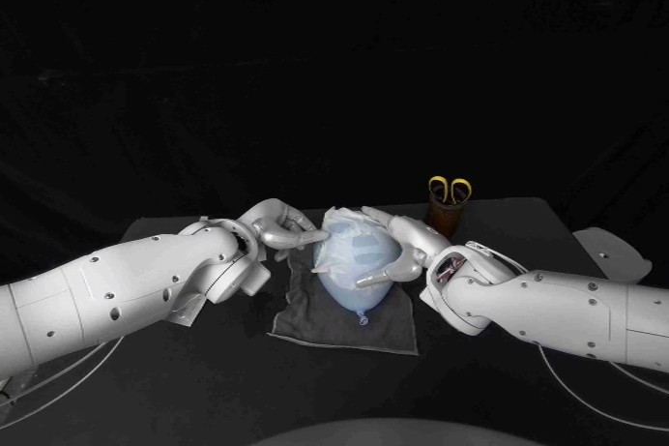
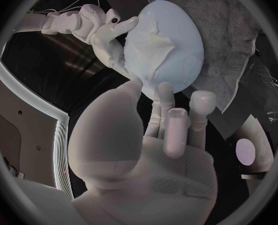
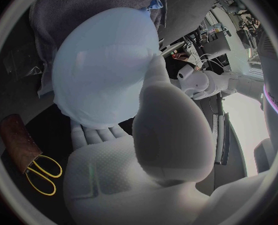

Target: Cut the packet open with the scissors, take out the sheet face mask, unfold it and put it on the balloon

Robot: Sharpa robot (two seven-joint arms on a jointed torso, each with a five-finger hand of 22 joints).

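A pale blue balloon [image 1: 357,264] [image 2: 176,40] [image 3: 101,75] lies on a grey cloth [image 1: 346,322], knot toward me. A white sheet mask [image 1: 334,241] [image 2: 150,50] drapes over its far left part, creased. My left hand [image 1: 279,227] [image 2: 170,130] reaches in from the left, its fingertips touching the balloon at the mask's edge, thumb and fingers apart. My right hand [image 1: 399,249] [image 3: 148,145] cups the balloon from the right, thumb along its side and fingers behind it. Yellow-handled scissors [image 1: 448,189] [image 3: 41,172] stand in a brown holder [image 1: 444,218] [image 3: 18,135].
The grey cloth [image 2: 239,50] [image 3: 82,5] spreads under the balloon and toward the table's front. The holder stands behind the right hand. A pale object [image 1: 614,252] sits at the table's right edge. Something clear and crinkled [image 3: 16,60] lies on the table beside the cloth.
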